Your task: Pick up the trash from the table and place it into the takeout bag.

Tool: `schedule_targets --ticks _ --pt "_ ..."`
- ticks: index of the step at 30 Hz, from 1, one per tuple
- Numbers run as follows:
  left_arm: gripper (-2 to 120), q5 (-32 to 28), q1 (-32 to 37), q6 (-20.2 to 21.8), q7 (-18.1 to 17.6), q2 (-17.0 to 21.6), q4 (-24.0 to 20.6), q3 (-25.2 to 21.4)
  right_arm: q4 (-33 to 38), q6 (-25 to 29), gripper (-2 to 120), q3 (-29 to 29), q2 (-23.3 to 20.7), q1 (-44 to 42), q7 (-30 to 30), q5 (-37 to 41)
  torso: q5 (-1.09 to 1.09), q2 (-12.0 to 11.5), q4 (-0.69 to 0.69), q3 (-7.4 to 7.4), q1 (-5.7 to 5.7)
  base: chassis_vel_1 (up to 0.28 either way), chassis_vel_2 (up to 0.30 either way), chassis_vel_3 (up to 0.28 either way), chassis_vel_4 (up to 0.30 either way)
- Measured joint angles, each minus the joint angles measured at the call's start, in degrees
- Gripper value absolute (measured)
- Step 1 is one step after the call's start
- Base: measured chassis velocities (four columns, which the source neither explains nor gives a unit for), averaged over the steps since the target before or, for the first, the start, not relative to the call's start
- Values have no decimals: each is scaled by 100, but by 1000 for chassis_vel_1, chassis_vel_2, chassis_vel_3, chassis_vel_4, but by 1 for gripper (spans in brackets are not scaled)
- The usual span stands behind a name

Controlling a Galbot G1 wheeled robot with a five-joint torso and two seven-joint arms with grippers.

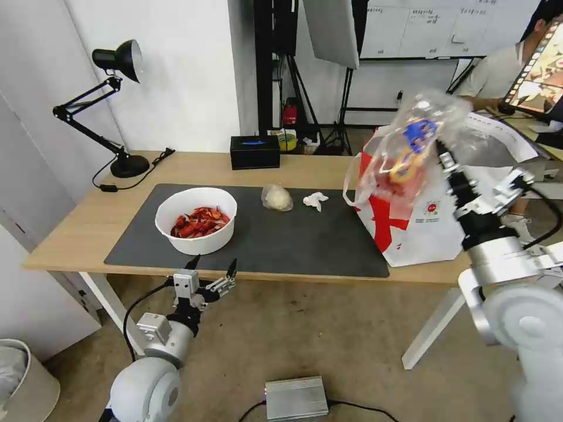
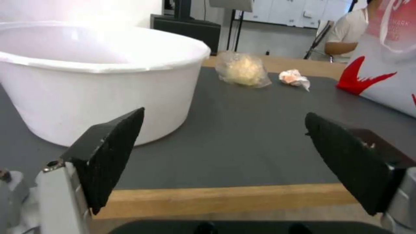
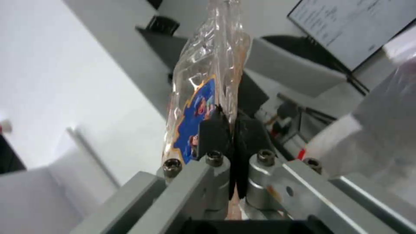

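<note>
Right now your right gripper (image 1: 438, 153) is pinched tight on a thin edge of the clear plastic packet (image 1: 410, 143), holding it up in the air above the takeout bag (image 1: 422, 217), which stands at the right end of the table (image 1: 70, 228). In the right wrist view the fingers (image 3: 212, 130) are pressed together on just a sliver of crinkled plastic, so the main risk, I'd judge, is that the packet slips or pops open under its own weight and spills its tomatoes over the mat or floor. Watch the bag mouth too: its soft walls and white strap handles (image 1: 352, 176) could catch the packet, and a packet let go off-centre could tip the bag or land beside it. Your left gripper (image 1: 212, 269) hangs spread wide and empty just off the near table edge, in front of the white bowl (image 1: 196, 220) of crayfish shells; a careless reach could shove the bowl. The small clear bag (image 1: 277, 197) and crumpled tissue (image 1: 315, 200) lie mid-mat, well apart from both arms.
</note>
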Motion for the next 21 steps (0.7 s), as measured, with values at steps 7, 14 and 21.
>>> schedule_targets --ticks 7,14,21 --pt "100 19 64 -20 12 -16 6 -27 -380 59 0 101 -262 502 461 349 0 0 0 0 0 0 0 0 0" --pt "100 60 113 -31 31 -48 4 -42 -713 173 0 107 -412 1001 1228 775 0 0 0 0 0 0 0 0 0" --pt "100 117 153 -54 49 -85 -1 -30 -1113 252 0 136 -441 1497 1943 1215 0 0 0 0 0 0 0 0 0"
